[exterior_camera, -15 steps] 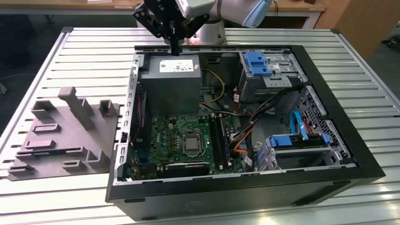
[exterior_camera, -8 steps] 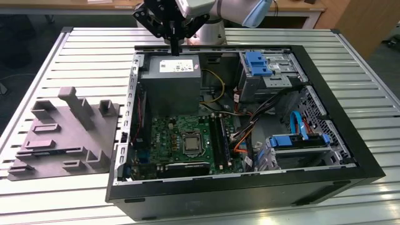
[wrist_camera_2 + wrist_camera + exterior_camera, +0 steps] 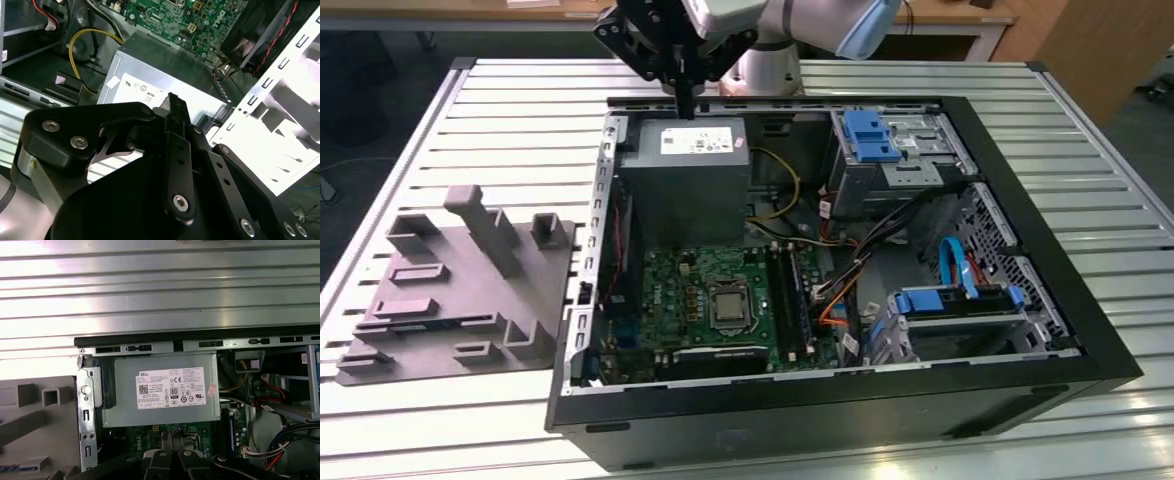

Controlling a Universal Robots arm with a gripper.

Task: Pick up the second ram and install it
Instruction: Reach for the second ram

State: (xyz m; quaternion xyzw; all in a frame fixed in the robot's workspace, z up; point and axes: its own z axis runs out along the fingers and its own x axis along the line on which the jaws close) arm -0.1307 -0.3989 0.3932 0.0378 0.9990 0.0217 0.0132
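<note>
The second ram [image 3: 11, 468] seems to be the blue strip lying in the grey tray [image 3: 454, 300] by the table [image 3: 1067, 140] edge at the exterior view's left (hard to be sure), so you have nothing picked up or installed yet. Your gripper [image 3: 683, 108] hangs over the power box [image 3: 683, 190] at the case [image 3: 854, 400] rim, its fingers pressed together on nothing.

My arm [image 3: 787, 25] runs off the exterior view's edge, my gripper [image 3: 169, 436] and the grey tray [image 3: 35, 425] are cropped by the first wrist view's edge, and the thin blue strip [image 3: 14, 468] in that tray is too small for me to tell what it is
</note>
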